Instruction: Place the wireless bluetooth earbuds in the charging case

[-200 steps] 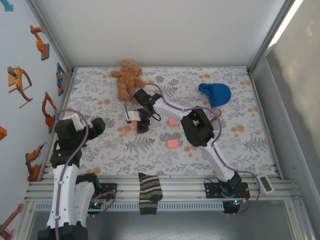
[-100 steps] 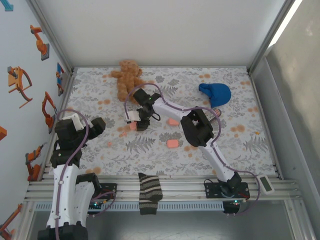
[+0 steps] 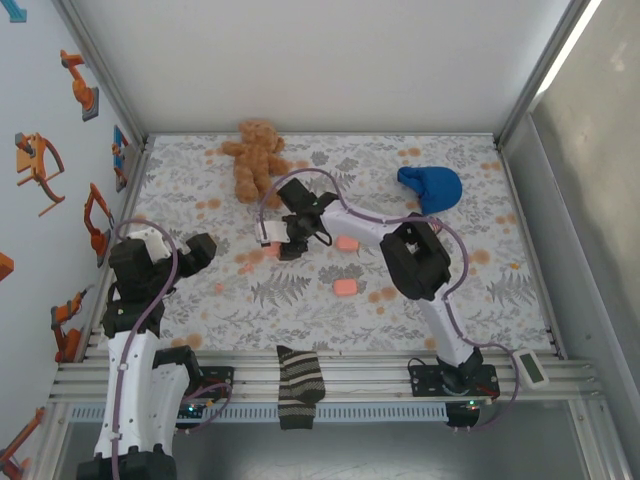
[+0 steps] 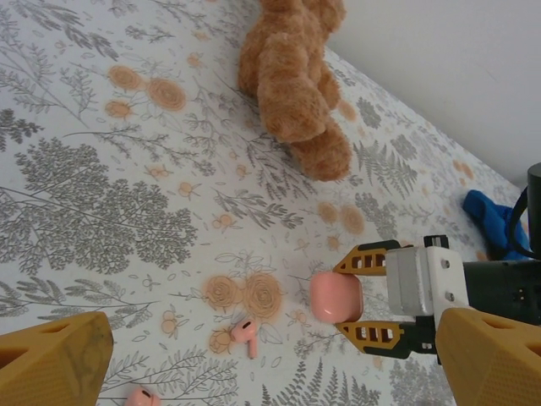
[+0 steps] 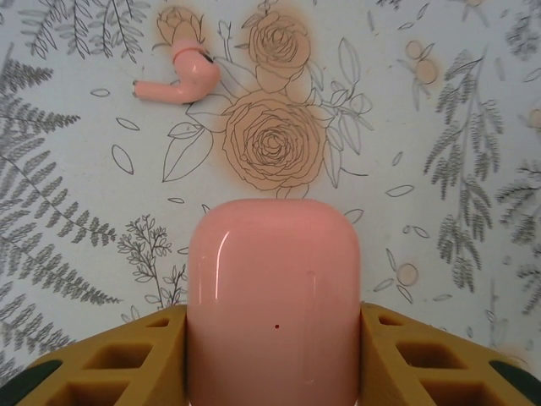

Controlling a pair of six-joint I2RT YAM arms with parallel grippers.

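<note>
My right gripper [image 3: 272,247] is shut on a closed salmon-pink charging case [image 3: 265,252], low over the flowered cloth at centre left. In the right wrist view the case [image 5: 275,296] sits between both yellow fingers [image 5: 144,355], and one pink earbud [image 5: 177,80] lies on the cloth just beyond it. In the left wrist view the case [image 4: 336,296] is at the right, one earbud [image 4: 245,336] lies left of it, and a second earbud [image 4: 139,396] is at the bottom edge. My left gripper [image 4: 270,359] is open, empty and stands apart from them at the table's left [image 3: 190,250].
Two more pink cases [image 3: 347,243] [image 3: 345,287] lie right of the held one. A brown teddy bear [image 3: 255,155] lies at the back, a blue cloth [image 3: 430,187] at the back right. A striped sock [image 3: 298,385] hangs over the front rail.
The right arm's elbow has swung to the right and its wrist has shifted slightly right, while the held case stays near the same spot. The left arm has barely moved.
</note>
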